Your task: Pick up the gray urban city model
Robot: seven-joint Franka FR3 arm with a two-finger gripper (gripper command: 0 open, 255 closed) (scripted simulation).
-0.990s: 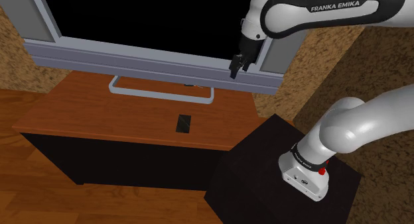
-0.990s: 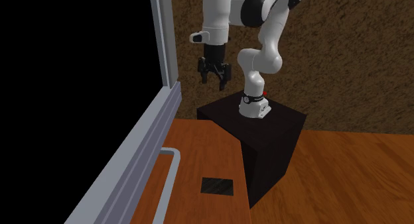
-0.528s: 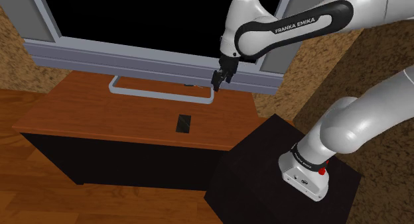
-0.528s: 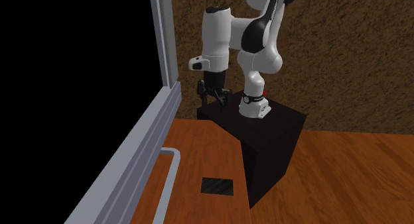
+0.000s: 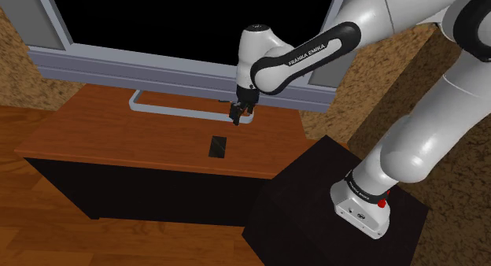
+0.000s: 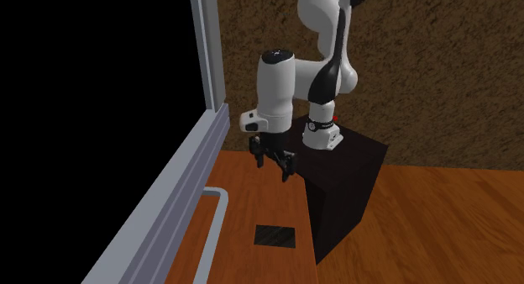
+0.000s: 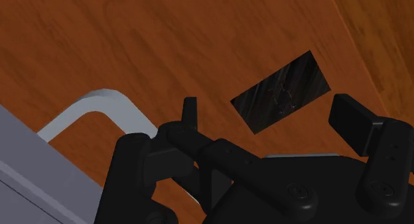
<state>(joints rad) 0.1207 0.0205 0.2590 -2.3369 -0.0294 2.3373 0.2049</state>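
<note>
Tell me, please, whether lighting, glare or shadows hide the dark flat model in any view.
Shoulder view: even light, no glare; the dark city model stands out against the wooden table top. Second exterior view: the same, with no cast shadow under the gripper. Wrist view: rolled, yet the model's faint grey texture shows.

White arm (image 5: 401, 146), dark joints, FRANKA EMIKA lettering, black 3-finger claw (image 6: 273, 166).
</note>
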